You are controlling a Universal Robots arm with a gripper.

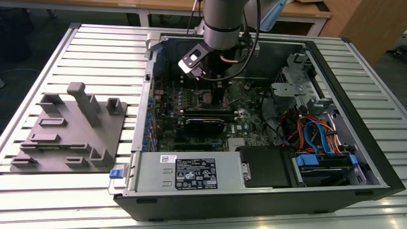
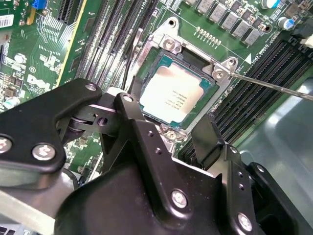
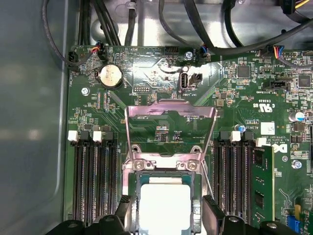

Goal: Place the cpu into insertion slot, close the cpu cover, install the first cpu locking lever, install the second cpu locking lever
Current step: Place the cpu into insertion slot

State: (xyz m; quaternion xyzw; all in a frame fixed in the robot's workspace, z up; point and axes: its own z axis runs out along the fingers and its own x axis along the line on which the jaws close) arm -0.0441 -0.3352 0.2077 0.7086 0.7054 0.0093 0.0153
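Slatted table (image 1: 64, 191) carries an open case (image 1: 254, 205), with a grey fixture (image 1: 70, 129) at the exterior view's left. Deeper in, on the board (image 1: 190, 129), the cpu (image 2: 173, 93) already lies flat in the slot (image 3: 161, 165). Beyond it the cover (image 3: 170, 128) stands raised and a thin lever (image 2: 274, 85) hangs free, so closing and both levers remain. The gripper (image 3: 166, 203) hovers over the cpu, fingers (image 2: 208, 139) spread either side, holding nothing.

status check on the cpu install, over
Open hand straddles cpu. It sits in insertion slot. The cpu cover stands raised, not closed. Nothing seen blocking it.
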